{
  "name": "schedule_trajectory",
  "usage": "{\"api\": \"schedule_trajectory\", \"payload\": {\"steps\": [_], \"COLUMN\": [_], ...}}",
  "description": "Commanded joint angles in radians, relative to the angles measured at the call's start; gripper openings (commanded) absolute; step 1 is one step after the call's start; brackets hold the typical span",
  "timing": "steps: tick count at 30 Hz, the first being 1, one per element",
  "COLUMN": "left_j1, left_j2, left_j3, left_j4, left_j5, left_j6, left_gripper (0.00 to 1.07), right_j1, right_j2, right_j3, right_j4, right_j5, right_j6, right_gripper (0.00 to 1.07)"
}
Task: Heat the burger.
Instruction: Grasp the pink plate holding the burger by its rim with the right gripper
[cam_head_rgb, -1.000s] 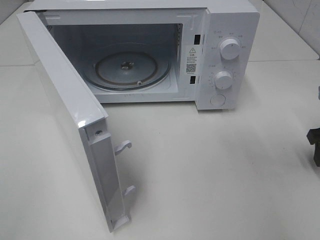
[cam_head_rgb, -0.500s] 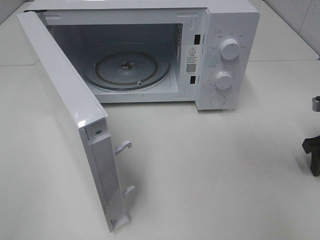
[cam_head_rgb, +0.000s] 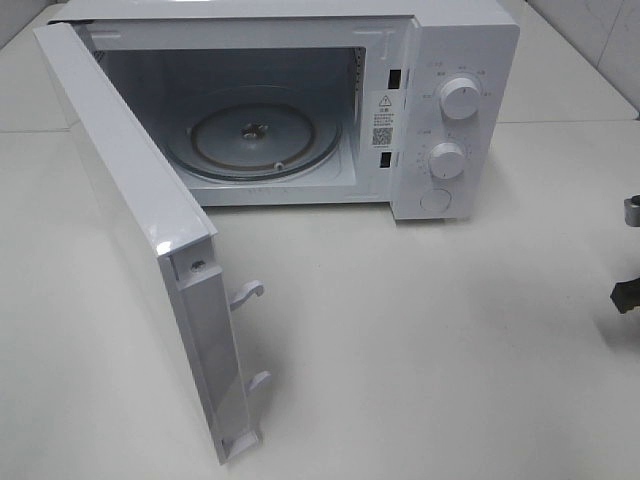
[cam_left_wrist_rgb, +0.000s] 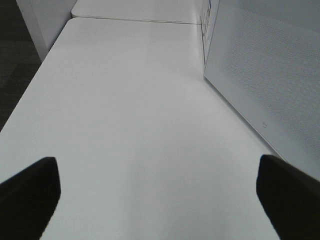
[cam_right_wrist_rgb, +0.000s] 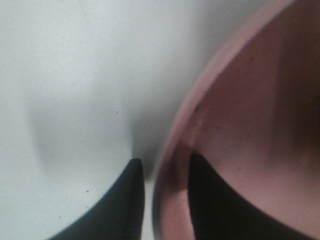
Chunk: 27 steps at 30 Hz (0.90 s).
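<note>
The burger is not in view in any frame. In the right wrist view, my right gripper (cam_right_wrist_rgb: 166, 200) straddles the rim of a pink round dish (cam_right_wrist_rgb: 250, 125), one dark finger outside it and one inside. A thin strip of table shows between the outer finger and the rim. In the exterior high view only a dark part of this gripper (cam_head_rgb: 627, 296) shows at the right edge. My left gripper (cam_left_wrist_rgb: 160, 200) is open and empty over bare table beside the microwave door.
A white microwave (cam_head_rgb: 455, 60) stands at the back with its door (cam_head_rgb: 130, 200) swung wide open toward the front left. Its glass turntable (cam_head_rgb: 255, 135) is bare. Two knobs are on its right panel.
My right gripper has shifted at the right edge of the exterior high view and now shows less there. The microwave and its door have not moved.
</note>
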Motion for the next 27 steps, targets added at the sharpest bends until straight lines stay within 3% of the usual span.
{"api": "schedule_trajectory", "payload": {"steps": [1,2,15,23,27], "left_j1": [-0.005,-0.005,-0.005,-0.005,-0.005], "left_j2": [-0.016,-0.016,-0.016,-0.016,-0.016], "left_j3": [0.004,0.004,0.004,0.004,0.004], "left_j4": [-0.006,-0.006,-0.006,-0.006,-0.006], "left_j5": [-0.015,-0.015,-0.015,-0.015,-0.015], "left_j6": [-0.002,-0.002,-0.002,-0.002,-0.002], "left_gripper": [1.01,1.01,1.01,1.01,1.01], "right_j1": [-0.006,-0.006,-0.004,0.028,0.088], "right_j2": [0.007,0.007,0.007,-0.022,-0.067], "right_j3": [0.005,0.005,0.005,0.005,0.005], "right_j4": [0.027,0.040,0.059,-0.018,-0.066], "right_j5": [0.024,0.027,0.041,0.060,0.094], "right_j6": [-0.011,-0.008,0.006,0.114,0.155], "right_gripper": [0.04,0.00,0.00,0.00,0.00]}}
